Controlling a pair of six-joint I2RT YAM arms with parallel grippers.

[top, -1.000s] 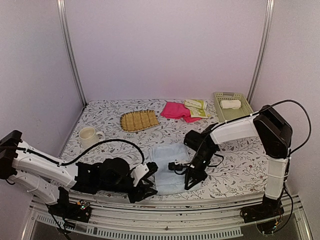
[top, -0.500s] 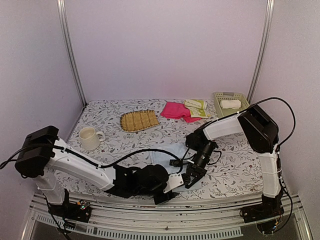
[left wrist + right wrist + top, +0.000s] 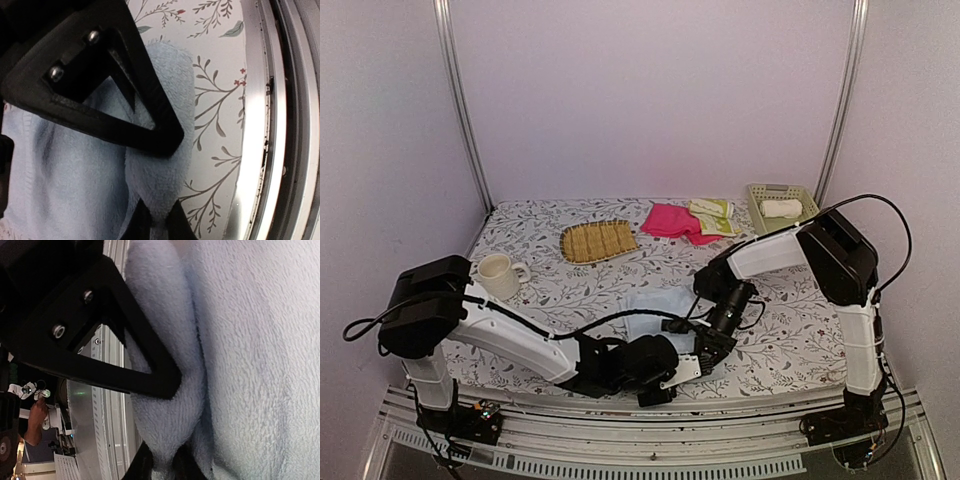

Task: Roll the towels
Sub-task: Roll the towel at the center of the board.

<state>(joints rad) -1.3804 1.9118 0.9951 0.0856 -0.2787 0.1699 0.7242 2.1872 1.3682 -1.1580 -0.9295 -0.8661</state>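
At the near edge of the table (image 3: 790, 340), the left gripper (image 3: 666, 382) is reached far across to the middle and lies low over the rail. In the left wrist view it is clamped on a raised fold at the near edge of the blue towel (image 3: 655, 303), with the pile bunched between its fingertips. Just beside it, on its right, the right gripper (image 3: 704, 352) points down and toward the near edge. The right wrist view shows it pinching a thick ridge of the same towel, right by the metal rail. The two grippers are close together, and their bodies hide the near part of the towel. The rest of it lies flat on the flowered cloth between the arms. Further back on the left a cream mug (image 3: 498, 275) stands upright. Beyond it, toward the middle, lies the mat (image 3: 599, 241). To its right the pink towel (image 3: 670, 221) lies rumpled, touching the yellow-green towel (image 3: 712, 216) on its right. In the far right corner sits the basket (image 3: 754, 203), with a rolled white towel (image 3: 782, 209) inside.
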